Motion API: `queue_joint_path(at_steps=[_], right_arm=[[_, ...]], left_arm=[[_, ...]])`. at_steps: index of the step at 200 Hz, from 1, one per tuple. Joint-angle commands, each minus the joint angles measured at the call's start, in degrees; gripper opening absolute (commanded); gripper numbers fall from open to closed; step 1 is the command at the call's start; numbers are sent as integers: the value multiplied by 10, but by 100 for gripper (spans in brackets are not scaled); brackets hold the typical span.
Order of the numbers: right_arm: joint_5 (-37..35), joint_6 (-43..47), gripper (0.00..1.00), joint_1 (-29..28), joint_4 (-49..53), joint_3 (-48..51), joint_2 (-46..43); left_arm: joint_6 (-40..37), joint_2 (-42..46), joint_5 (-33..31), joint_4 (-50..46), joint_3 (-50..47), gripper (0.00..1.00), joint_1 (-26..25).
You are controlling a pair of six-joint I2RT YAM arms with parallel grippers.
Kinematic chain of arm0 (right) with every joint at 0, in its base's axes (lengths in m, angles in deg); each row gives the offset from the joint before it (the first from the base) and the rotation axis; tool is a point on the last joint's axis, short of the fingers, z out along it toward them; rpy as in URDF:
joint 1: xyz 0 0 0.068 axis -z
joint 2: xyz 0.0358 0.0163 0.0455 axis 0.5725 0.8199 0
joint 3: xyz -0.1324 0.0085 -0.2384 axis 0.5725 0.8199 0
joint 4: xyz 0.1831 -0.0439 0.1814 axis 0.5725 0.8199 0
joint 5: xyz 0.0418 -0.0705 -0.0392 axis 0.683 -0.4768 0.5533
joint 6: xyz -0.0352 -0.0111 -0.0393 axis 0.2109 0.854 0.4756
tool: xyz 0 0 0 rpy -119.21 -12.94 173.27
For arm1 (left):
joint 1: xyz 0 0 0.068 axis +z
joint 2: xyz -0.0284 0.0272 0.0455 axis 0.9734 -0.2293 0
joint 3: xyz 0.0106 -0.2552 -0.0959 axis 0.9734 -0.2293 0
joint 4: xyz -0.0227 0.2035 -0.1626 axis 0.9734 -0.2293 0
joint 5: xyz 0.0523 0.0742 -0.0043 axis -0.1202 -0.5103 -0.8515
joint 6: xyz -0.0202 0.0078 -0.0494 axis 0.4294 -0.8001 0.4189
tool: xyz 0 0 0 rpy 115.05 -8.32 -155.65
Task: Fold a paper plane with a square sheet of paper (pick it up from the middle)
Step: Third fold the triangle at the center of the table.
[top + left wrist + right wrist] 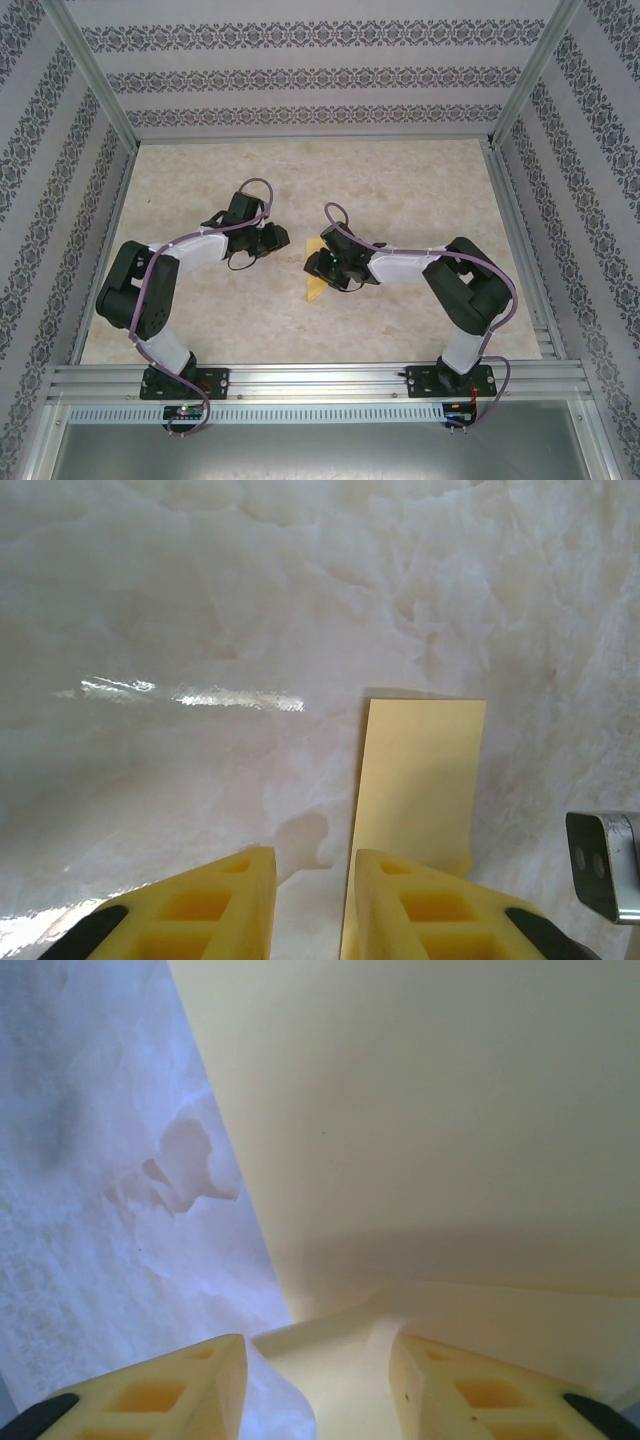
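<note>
The yellow paper point(316, 290) sat on the marble-look surface point(200, 190) roughly between the two arms, mostly tucked under the right claw point(315, 1345). On the right wrist cam that claw's fingers were spread apart with a raised crease of the paper lying in the gap, not pinched as far as I could see. The left claw point(315, 860) hung low over the surface right by the paper, fingers parted a bit with nothing between them, one finger overlapping the paper's near edge. From there the paper looked like a narrow strip lying flat. A grey metal piece point(605, 865) poked in at the right edge.
</note>
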Motion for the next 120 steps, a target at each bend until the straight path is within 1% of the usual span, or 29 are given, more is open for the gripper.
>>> queue_joint_path(at_steps=[1,22,34,89,120], right_arm=[[-27,3,48,2,28,7,11],[-27,3,49,2,27,8,9],[-28,2,47,3,29,9,8],[-31,-2,25,2,32,15,10],[-33,0,16,2,36,16,15]], left_arm=[[5,19,9,5,-10,29,9],[5,20,20,12,-16,29,8],[4,20,34,19,-19,29,8],[-2,21,95,47,-39,22,2],[-14,18,124,52,-41,18,-23]])
